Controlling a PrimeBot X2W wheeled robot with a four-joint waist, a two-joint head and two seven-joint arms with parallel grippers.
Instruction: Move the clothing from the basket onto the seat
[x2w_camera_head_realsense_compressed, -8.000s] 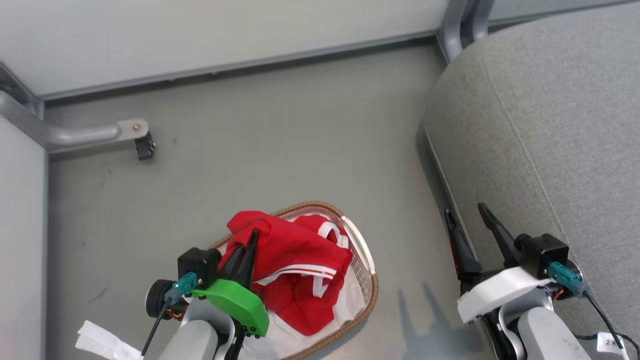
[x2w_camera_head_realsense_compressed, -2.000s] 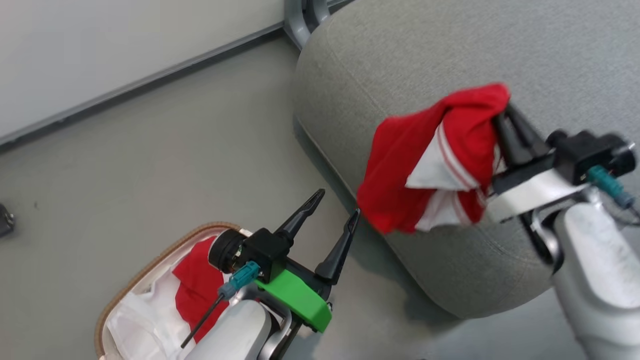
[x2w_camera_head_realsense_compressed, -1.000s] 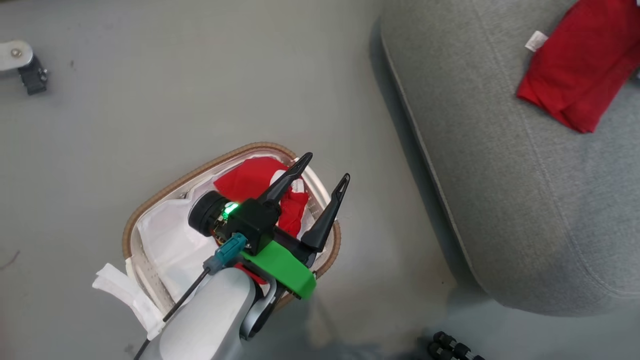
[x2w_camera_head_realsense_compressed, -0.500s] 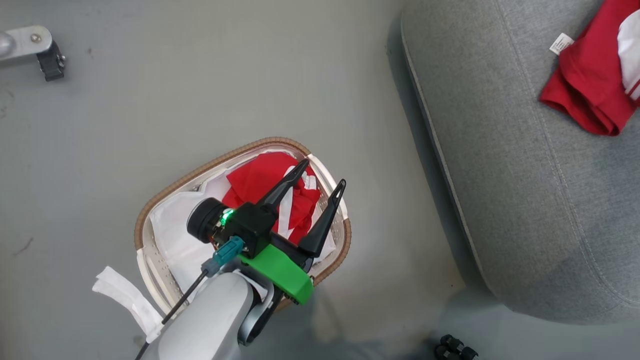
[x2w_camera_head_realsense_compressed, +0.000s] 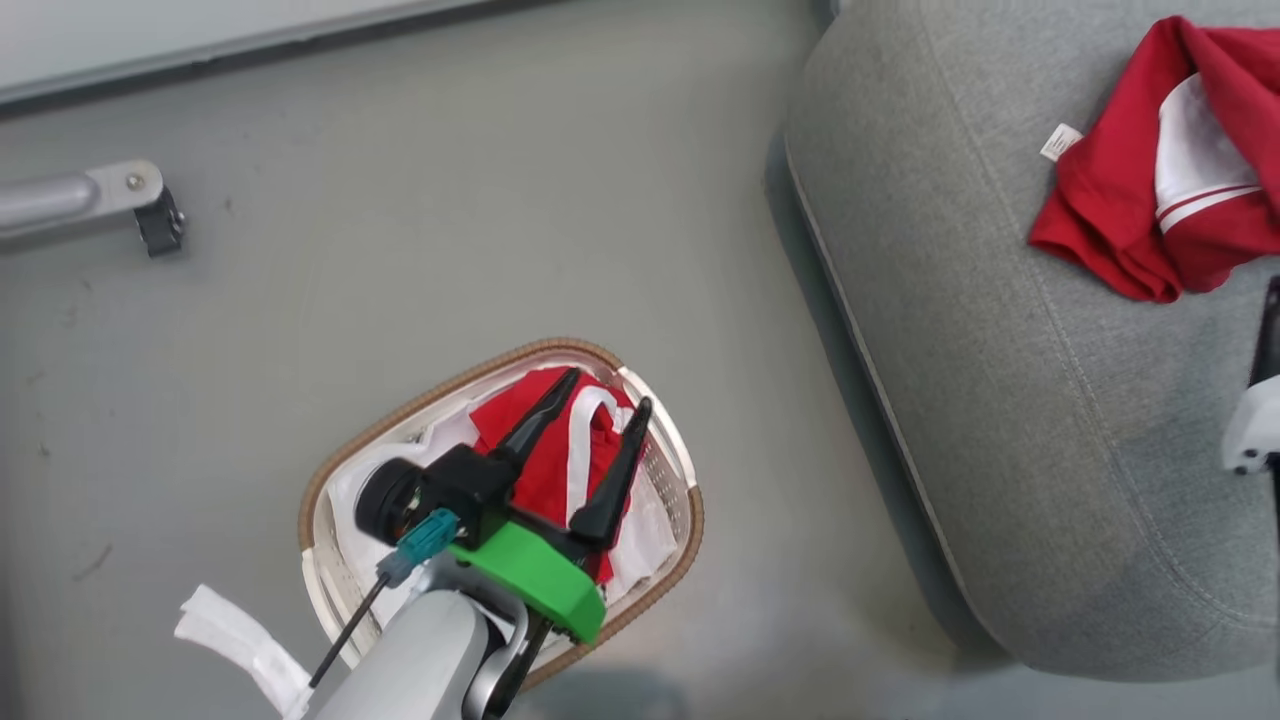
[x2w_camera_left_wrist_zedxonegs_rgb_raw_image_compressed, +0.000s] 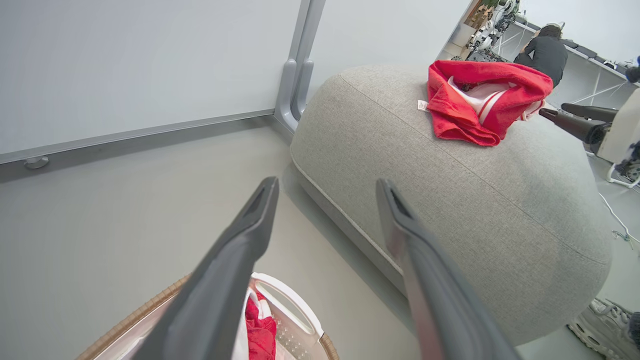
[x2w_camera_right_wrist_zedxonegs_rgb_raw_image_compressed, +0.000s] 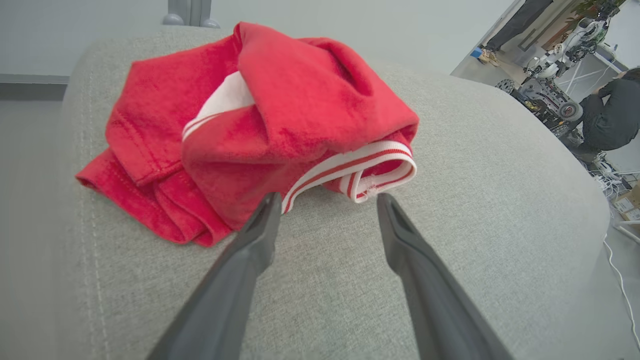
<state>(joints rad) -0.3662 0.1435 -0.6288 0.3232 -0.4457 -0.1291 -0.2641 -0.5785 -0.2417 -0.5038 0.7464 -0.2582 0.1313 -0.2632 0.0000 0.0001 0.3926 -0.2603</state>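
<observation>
Across the head view, the grey floor is the biggest thing. It is bare and wide from the wall at the top down to the basket. On the right sits the big grey seat. Its round edge curves down to the floor, and a strip of bare floor lies between it and the basket.

The basket is a long oval on the floor. Its long way runs from the lower left up to the right, toward the seat. A white sheet lines it.

Some red clothing lies bunched up on top of the seat, well back from the round edge, with lots of bare cushion around it. In the right wrist view its long way runs from side to side, and its striped band points at the right gripper. The other red piece lies in the basket, at the end nearest the seat.

The left gripper hangs over the basket with its fingers spread wide and nothing in them. The right gripper is spread wide too and holds nothing, with its tips just short of the red clothing. A small white tag sticks out of that clothing on the side toward the seat's edge.
</observation>
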